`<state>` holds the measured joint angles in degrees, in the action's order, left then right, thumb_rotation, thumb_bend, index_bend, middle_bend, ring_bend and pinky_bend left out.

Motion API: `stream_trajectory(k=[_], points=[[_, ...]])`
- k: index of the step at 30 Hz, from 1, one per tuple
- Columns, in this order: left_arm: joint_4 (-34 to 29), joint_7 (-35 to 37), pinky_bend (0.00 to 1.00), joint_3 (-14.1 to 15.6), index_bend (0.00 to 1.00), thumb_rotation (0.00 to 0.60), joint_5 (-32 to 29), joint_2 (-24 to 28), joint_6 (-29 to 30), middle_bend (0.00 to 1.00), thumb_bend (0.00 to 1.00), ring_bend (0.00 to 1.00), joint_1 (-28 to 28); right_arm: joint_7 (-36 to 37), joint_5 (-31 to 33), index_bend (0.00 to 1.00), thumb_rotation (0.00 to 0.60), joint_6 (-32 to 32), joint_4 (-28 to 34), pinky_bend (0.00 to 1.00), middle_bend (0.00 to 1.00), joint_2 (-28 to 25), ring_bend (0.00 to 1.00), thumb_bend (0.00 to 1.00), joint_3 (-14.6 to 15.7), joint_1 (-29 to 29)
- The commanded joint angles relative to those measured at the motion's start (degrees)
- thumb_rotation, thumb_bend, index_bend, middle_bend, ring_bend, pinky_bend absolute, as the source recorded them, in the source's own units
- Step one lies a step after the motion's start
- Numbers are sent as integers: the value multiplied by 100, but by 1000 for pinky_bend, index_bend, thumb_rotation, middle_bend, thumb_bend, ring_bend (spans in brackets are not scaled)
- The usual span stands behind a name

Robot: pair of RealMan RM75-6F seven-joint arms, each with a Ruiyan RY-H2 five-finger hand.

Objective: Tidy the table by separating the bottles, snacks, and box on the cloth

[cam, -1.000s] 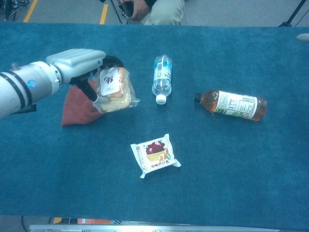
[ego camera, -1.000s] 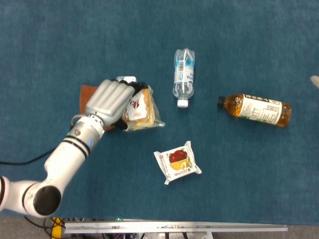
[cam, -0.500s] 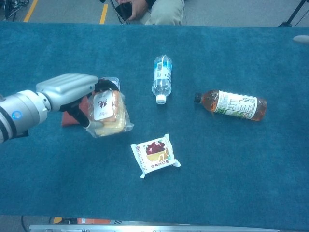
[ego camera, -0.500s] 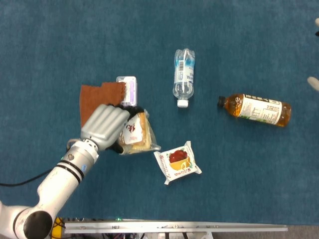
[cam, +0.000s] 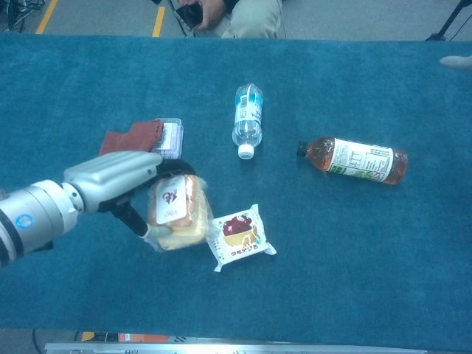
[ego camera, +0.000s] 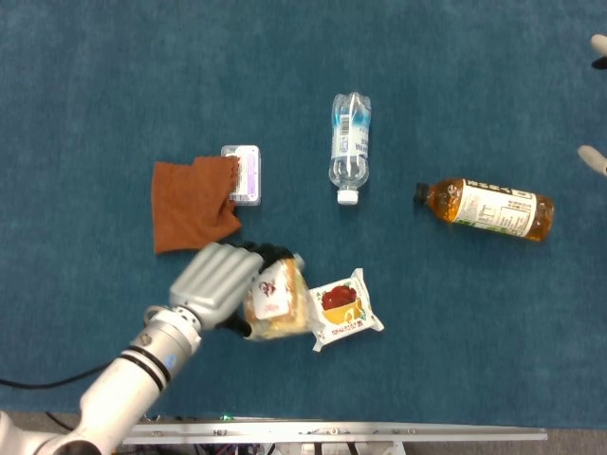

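My left hand (ego camera: 216,282) (cam: 118,181) grips a clear-wrapped bread snack (ego camera: 277,301) (cam: 175,210) low over the blue cloth, right beside a white snack packet with a red picture (ego camera: 343,310) (cam: 237,236). A small clear box (ego camera: 244,175) (cam: 171,136) lies against a brown rag (ego camera: 193,202) (cam: 133,137). A water bottle (ego camera: 349,145) (cam: 248,118) lies in the middle and a tea bottle (ego camera: 488,209) (cam: 355,160) lies to its right. Only pale tips of my right hand (ego camera: 597,159) (cam: 456,63) show at the right edge.
The blue cloth (ego camera: 455,341) covers the whole table. A seated person (cam: 236,15) is beyond the far edge. The table's near edge has a metal rail (ego camera: 332,431).
My left hand has carried the bread snack from beside the brown rag toward the near edge, ending next to the red-pictured packet. The box and rag are now uncovered.
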<state>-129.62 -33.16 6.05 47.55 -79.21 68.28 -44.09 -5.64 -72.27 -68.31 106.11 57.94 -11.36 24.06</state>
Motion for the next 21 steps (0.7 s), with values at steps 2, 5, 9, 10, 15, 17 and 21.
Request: stream_trajectory(k=[2,5,9,10,15,17,21], points=[[78,-164,327,-51,211,600,-20,-287,23,202,246,181,16,7,-13,93,600,-2,-5,495,283,-2,290,135,11,-8],[117,-272,316,-85,122,600,-174,-410,-20,131,246,101,-23,38,-13,93,600,-20,-21,495,283,-16,290,135,13,-29],[136,-316,223,-166,2,600,-427,-438,-138,14,246,1,-106,82,0,93,600,-23,-57,495,283,-23,290,135,14,-46],[150,-322,202,-195,0,600,-482,-430,-164,4,246,0,-131,91,1,93,600,-21,-64,495,283,-23,290,136,16,-49],[187,-400,153,-270,0,600,-580,-335,-187,0,245,0,-215,108,-10,93,600,-40,-73,495,283,-36,290,135,13,-64],[181,-397,150,-308,0,600,-558,-233,-151,0,246,0,-222,109,-14,93,600,-64,-70,495,283,-43,290,135,12,-78],[232,-359,137,-379,0,600,-447,23,-43,0,246,0,-198,62,-43,93,600,-103,-68,495,283,-39,290,136,36,-104]])
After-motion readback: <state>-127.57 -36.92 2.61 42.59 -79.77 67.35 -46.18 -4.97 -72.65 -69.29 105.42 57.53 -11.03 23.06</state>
